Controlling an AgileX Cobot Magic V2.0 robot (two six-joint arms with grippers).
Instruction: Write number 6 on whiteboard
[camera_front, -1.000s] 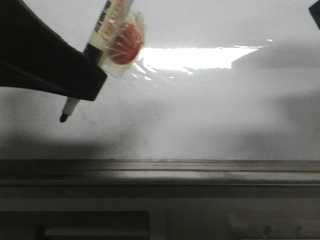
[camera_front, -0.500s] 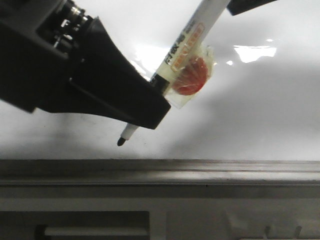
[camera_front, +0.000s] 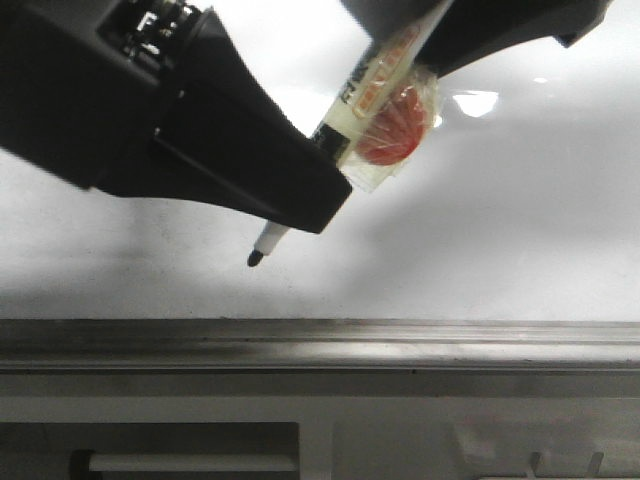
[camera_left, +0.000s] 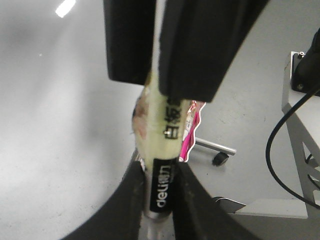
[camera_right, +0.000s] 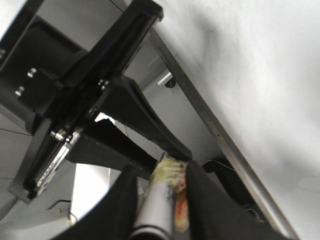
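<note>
The marker (camera_front: 372, 88) has a white barrel, a black tip (camera_front: 255, 258) and a red taped-on wad (camera_front: 395, 128). It is held aslant just in front of the whiteboard (camera_front: 500, 230); I cannot tell if the tip touches the board. My left gripper (camera_front: 335, 190) is shut on the marker's black band, as the left wrist view (camera_left: 160, 200) shows. My right gripper (camera_front: 445, 45) is closed round the marker's upper end, which also shows in the right wrist view (camera_right: 160, 200). No number 6 line shows on the board.
The board's grey metal bottom rail (camera_front: 400, 335) runs across below the tip. A bright light reflection (camera_front: 475, 102) lies on the board at upper right. A chair base with a castor (camera_left: 218, 158) and cables (camera_left: 280, 150) are on the floor.
The left gripper carried the marker right and down, then slightly up. The right gripper came in from the upper right and now sits on the marker's upper end.
</note>
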